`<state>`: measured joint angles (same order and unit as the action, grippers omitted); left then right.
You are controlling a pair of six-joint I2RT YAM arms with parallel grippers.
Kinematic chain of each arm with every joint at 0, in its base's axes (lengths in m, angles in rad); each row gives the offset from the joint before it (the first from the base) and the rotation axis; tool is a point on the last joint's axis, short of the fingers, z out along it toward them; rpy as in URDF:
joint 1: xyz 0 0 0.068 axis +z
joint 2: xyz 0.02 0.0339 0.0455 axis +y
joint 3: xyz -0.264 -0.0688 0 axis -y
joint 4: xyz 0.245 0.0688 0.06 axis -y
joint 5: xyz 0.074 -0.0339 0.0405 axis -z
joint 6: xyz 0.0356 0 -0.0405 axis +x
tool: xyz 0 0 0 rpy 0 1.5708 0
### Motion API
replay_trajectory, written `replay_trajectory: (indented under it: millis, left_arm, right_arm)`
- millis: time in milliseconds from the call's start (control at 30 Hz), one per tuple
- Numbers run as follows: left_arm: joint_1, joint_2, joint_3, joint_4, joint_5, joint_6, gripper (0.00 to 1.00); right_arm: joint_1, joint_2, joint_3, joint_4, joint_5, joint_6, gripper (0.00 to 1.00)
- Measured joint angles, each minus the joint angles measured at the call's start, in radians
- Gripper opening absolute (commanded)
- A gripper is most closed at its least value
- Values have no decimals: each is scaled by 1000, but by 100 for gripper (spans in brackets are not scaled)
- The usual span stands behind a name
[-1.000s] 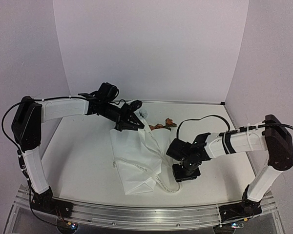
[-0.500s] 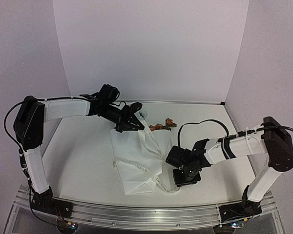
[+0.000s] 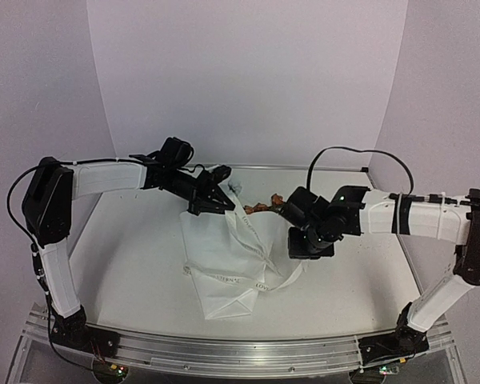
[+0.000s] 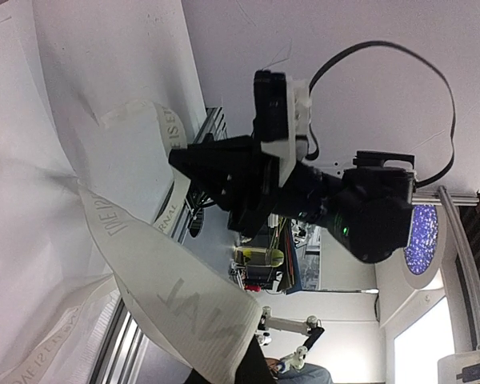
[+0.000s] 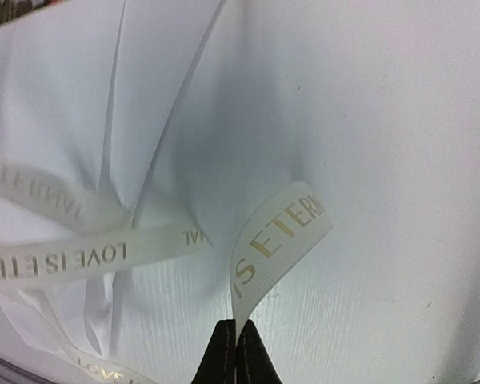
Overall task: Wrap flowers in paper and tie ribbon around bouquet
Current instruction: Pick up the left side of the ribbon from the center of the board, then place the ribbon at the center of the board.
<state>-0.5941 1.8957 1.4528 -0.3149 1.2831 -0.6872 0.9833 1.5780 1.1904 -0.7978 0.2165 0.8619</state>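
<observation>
The paper [image 3: 220,264] lies wrapped as a white cone in the middle of the table, with the flowers [image 3: 264,206] poking out at its far end. The ribbon [image 3: 290,277] crosses the paper and rises to my right gripper [image 3: 308,242], which is shut on its end. In the right wrist view the right gripper [image 5: 233,358] pinches the lettered ribbon [image 5: 276,240] above the paper [image 5: 144,96]. My left gripper [image 3: 212,198] sits at the cone's far end, shut on the other ribbon [image 4: 176,300] length; its own tips [image 4: 234,373] barely show.
White table [image 3: 120,248] with white walls at the back and both sides. A metal rail [image 3: 224,348] runs along the near edge. The right arm's black cable [image 3: 344,150] arches above its wrist. The right arm [image 4: 304,184] shows in the left wrist view.
My right gripper shut on the ribbon end near the cone's front right and carried it up and back toward the flowers, the ribbon still slack. The left arm stayed put.
</observation>
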Motion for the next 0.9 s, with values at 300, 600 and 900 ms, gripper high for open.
replay_trajectory:
  millis: [300,600,900]
  left_arm:
    - [4,39,20,41,17,-21,0]
    - [6,69,20,131,24,-71,0]
    - [6,72,-22,413,51,-276,0]
  right_arm:
    - [-209,66,44,-51,-22,41,0]
    - [-262,84,124,-61,3,67,0]
    - [-365,151,110,-57,71,56,10]
